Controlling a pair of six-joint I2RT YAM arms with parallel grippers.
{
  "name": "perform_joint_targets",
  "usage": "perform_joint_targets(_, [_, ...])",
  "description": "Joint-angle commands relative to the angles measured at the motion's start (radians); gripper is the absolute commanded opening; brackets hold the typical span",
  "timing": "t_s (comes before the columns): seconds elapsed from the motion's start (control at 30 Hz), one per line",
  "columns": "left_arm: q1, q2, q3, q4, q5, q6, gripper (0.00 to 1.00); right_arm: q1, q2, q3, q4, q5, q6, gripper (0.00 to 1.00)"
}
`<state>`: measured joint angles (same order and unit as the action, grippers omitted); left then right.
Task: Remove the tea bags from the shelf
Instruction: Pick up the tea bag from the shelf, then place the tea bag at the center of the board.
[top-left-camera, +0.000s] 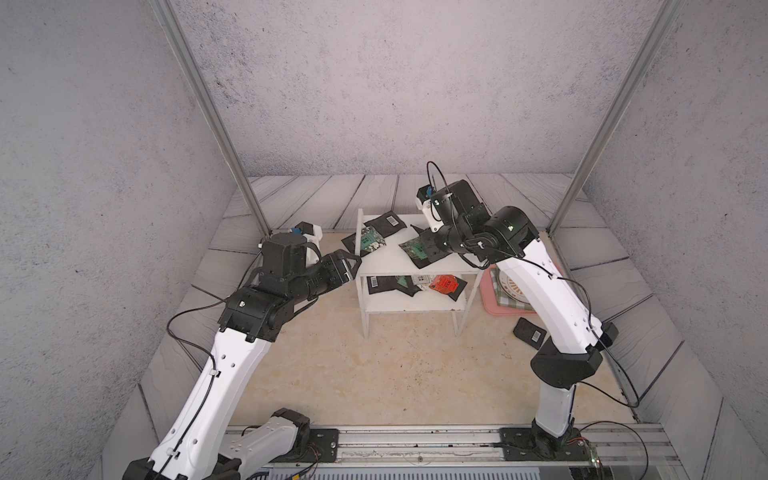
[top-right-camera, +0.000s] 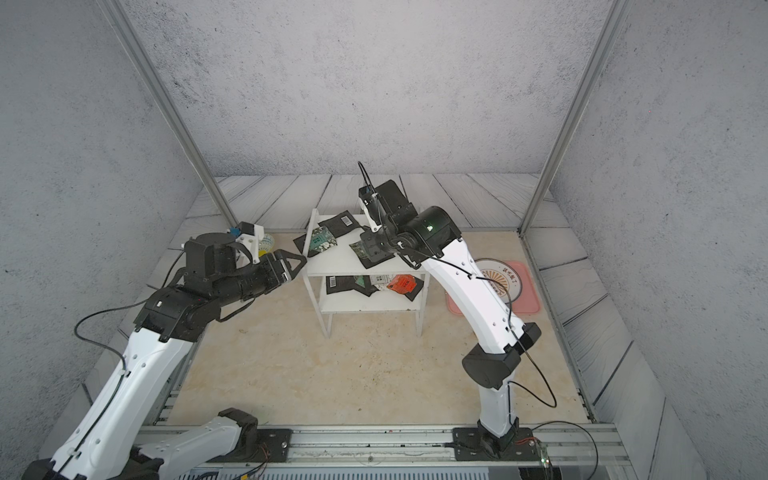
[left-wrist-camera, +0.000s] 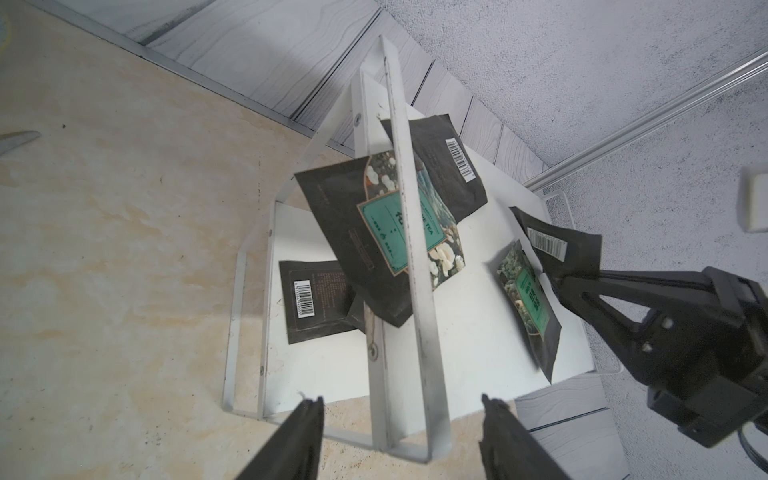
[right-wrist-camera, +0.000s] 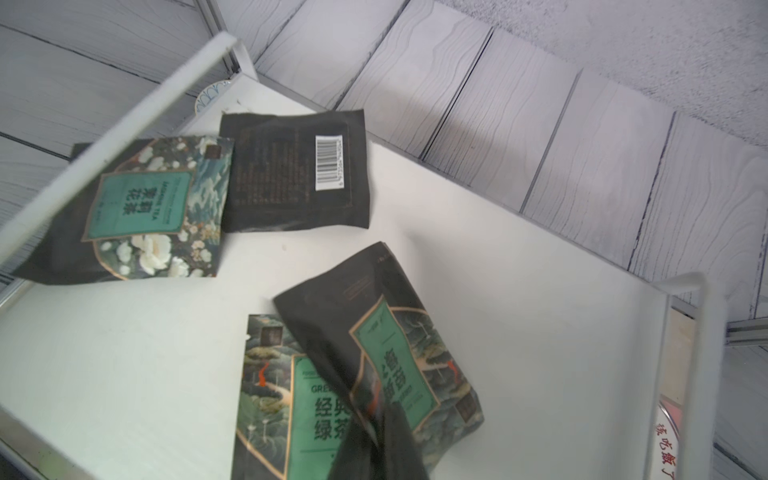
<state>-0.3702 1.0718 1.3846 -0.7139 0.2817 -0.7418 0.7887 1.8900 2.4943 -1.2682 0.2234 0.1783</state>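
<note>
The white two-tier shelf (top-left-camera: 390, 264) (top-right-camera: 340, 264) stands mid-table. On its top board lie a black barcode tea bag (top-left-camera: 388, 222), a green floral one (top-left-camera: 372, 241) and another green one (top-left-camera: 415, 250). My right gripper (right-wrist-camera: 380, 419) (top-left-camera: 424, 243) is shut on the edge of a further green-faced tea bag (right-wrist-camera: 399, 332), tilted up off the board with its barcode back (left-wrist-camera: 544, 243) showing. The lower board holds a black sachet (top-left-camera: 380, 284) and a red-orange one (top-left-camera: 444, 284). My left gripper (left-wrist-camera: 401, 401) (top-left-camera: 351, 262) is open at the shelf's left side panel, holding nothing.
A pink tray (top-left-camera: 492, 305) (top-right-camera: 530, 291) with a green checked cloth (top-left-camera: 513, 302) sits right of the shelf, partly behind the right arm. One black tea bag (top-left-camera: 528, 332) lies on the table by that arm. A black sachet (top-left-camera: 349, 241) pokes out past the left panel.
</note>
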Motion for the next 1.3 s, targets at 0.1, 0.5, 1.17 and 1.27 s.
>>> perform_joint_targets(0.1, [0.007,-0.019,-0.003,0.011,0.010,0.001,0.65,-0.004,-0.063,0.032,0.003,0.054,-0.013,0.08])
perform_joint_targets(0.5, [0.007,-0.018,-0.009,0.023,0.024,0.002,0.65,-0.004,-0.136,0.017,0.029,0.065,-0.005,0.04])
perform_joint_targets(1.17, [0.007,-0.109,-0.050,-0.035,0.042,0.026,0.65,-0.005,-0.511,-0.341,0.086,0.149,0.069,0.03])
perform_joint_targets(1.27, [0.007,-0.137,-0.076,-0.045,0.056,0.028,0.65,-0.005,-0.585,-0.421,0.067,0.188,0.097,0.04])
